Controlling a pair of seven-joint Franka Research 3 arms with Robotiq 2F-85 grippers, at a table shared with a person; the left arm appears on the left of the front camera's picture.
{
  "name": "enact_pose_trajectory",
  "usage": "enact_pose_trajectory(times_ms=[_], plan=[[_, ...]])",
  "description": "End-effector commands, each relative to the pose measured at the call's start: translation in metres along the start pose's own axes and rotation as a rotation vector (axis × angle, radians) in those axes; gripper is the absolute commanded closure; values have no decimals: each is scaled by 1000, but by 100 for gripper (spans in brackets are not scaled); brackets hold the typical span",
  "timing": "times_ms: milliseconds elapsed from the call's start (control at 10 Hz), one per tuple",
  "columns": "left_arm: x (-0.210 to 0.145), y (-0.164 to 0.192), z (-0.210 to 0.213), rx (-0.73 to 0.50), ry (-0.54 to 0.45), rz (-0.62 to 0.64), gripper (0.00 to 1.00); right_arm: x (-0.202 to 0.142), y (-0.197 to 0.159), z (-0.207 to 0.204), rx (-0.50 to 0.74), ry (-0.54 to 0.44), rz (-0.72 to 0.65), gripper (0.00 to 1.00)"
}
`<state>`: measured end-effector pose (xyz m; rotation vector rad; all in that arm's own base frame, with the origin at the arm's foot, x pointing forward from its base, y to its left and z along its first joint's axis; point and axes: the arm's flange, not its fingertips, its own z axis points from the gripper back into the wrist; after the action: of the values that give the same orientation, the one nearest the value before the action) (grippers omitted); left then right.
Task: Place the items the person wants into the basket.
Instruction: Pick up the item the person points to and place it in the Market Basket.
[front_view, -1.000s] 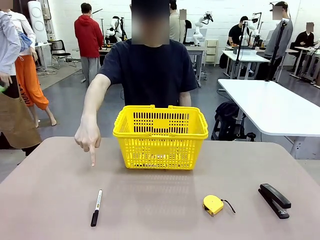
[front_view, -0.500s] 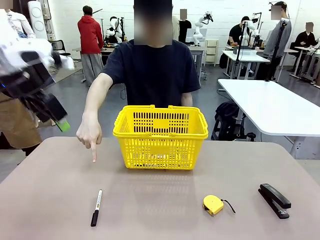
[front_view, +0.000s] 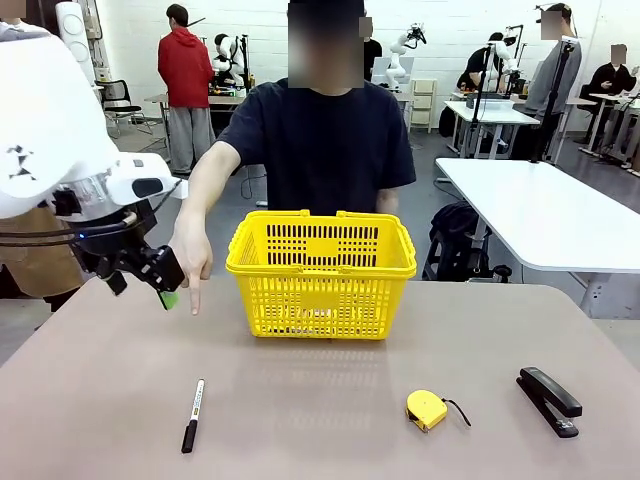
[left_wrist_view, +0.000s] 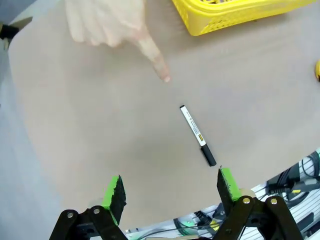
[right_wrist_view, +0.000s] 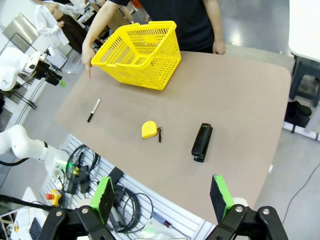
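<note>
The left wrist view shows the left gripper (left_wrist_view: 170, 189) spread wide, its green pads empty. The front view sees it side-on, in the air right beside the person's hand (front_view: 190, 262). Ahead of its fingers, nearer the right-hand one, the black marker with white barrel (left_wrist_view: 197, 134) lies flat on the table (front_view: 330, 380), black cap end toward the gripper. Beyond the marker the person's forefinger points down toward the bare top, clear of the marker. Farther on stands the yellow basket (front_view: 320, 272). The marker has bare table all round, and the table edge runs close behind its cap. The print on its barrel is too small to read. The right wrist view, from high up, shows the right gripper (right_wrist_view: 162, 197) with fingers apart and empty. The tape measure (right_wrist_view: 149, 129) and stapler (right_wrist_view: 202, 142) lie ahead of it.
</note>
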<state>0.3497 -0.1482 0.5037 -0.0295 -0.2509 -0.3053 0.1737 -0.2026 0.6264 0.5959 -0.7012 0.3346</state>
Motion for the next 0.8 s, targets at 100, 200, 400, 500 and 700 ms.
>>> enact_pose_trajectory(times_ms=[100,200,400,500,700], plan=[[0,0,0,0,0,0,5,-1,-1,-1,22,-8,12,0],[0,0,0,0,0,0,5,-1,-1,-1,22,-8,12,0],[0,0,0,0,0,0,5,-1,-1,-1,22,-8,12,0],[0,0,0,0,0,0,5,-1,-1,-1,22,-8,12,0],[0,0,0,0,0,0,5,-1,-1,-1,22,-8,12,0]])
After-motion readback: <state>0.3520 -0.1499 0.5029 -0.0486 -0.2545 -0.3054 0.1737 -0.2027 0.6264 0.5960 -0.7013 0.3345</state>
